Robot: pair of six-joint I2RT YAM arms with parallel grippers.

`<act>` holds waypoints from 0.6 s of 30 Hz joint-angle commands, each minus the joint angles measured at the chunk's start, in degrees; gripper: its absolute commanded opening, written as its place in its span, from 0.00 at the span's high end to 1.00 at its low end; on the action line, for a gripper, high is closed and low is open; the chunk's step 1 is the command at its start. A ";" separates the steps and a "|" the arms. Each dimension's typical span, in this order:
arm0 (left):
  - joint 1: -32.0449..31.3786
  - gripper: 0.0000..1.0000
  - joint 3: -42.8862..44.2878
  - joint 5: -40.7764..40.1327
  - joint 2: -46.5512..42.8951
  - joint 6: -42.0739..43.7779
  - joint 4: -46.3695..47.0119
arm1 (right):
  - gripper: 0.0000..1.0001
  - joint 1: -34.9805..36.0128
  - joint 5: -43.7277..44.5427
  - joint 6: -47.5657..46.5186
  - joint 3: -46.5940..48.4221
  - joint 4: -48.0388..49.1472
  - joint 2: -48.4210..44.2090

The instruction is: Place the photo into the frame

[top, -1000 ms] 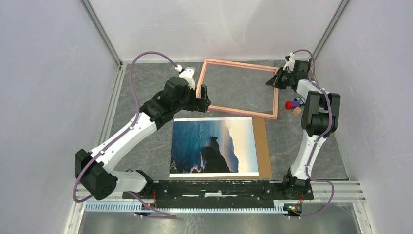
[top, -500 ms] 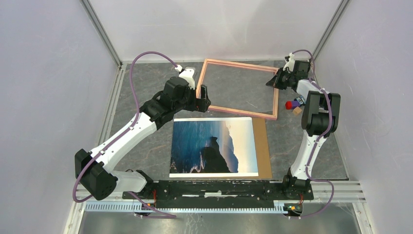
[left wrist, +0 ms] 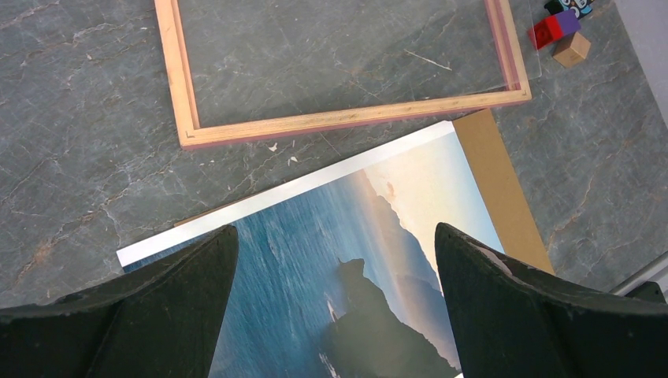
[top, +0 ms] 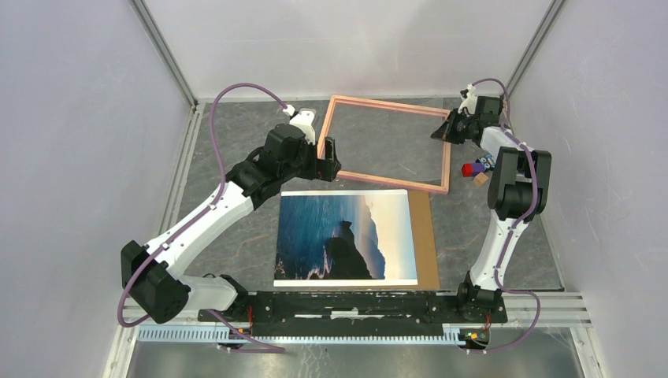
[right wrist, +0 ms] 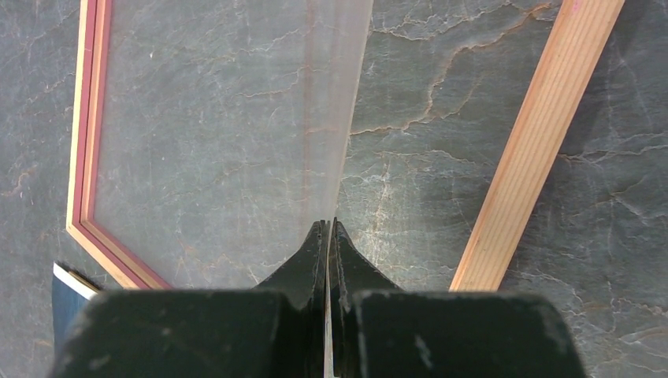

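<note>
Photo: face up on board, just beside frame, not in it.
Frame: flat, far side.
Left gripper: spread wide, empty, above photo.
Right gripper: pinched on pane.
Remaining: whole insertion, apparently.

The frame lies at the far middle of the table. Just before it lies the photo, on top of a backing board that sticks out at the photo's right side. Small blocks lie right of the frame. The left gripper hangs by the frame's near left corner. The right gripper is at its far right corner, with the edge of a clear pane between its fingers.
</note>
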 commanded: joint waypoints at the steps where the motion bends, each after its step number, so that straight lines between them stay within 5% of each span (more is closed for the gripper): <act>1: -0.26 0.00 0.09 0.77 -0.45 2.04 1.67 | 1.00 -0.21 -0.13 -2.25 2.50 -1.31 0.16; 18: -0.25 0.00 0.11 0.98 -0.14 1.86 1.62 | 1.00 0.09 -2.23 -2.83 1.98 0.67 1.00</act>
